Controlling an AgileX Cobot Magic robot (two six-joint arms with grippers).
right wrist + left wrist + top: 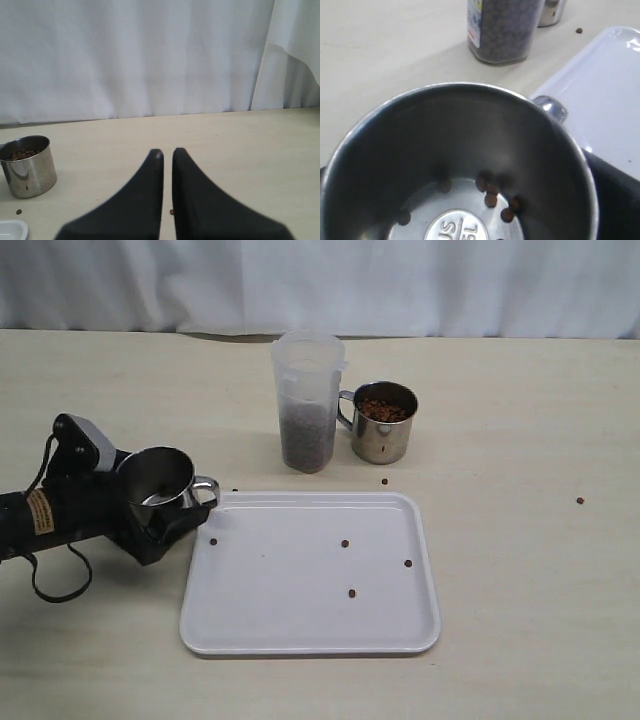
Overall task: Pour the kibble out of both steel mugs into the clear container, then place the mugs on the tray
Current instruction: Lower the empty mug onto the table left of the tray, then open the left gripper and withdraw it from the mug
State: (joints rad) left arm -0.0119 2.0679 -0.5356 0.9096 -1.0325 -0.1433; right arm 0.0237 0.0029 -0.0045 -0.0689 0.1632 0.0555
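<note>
One steel mug [155, 478] sits between the fingers of my left gripper [165, 508], just off the tray's [300, 630] left edge, its handle toward the tray corner. Whether the fingers press on it does not show. Inside this mug [460, 145] only several kibble pellets [491, 200] lie on the bottom. The clear container [307, 400] stands behind the tray, holding kibble to about half its height. The second steel mug [383, 422], full of kibble, stands right beside it. My right gripper [167, 152] is shut and empty, out of the exterior view, with that mug [27, 165] off to one side.
Four loose pellets [345, 543] lie on the tray. More lie on the table behind it [384, 481] and far right [580, 500]. A white curtain [320, 280] hangs along the table's back edge. The left arm's cable [60, 590] loops on the table.
</note>
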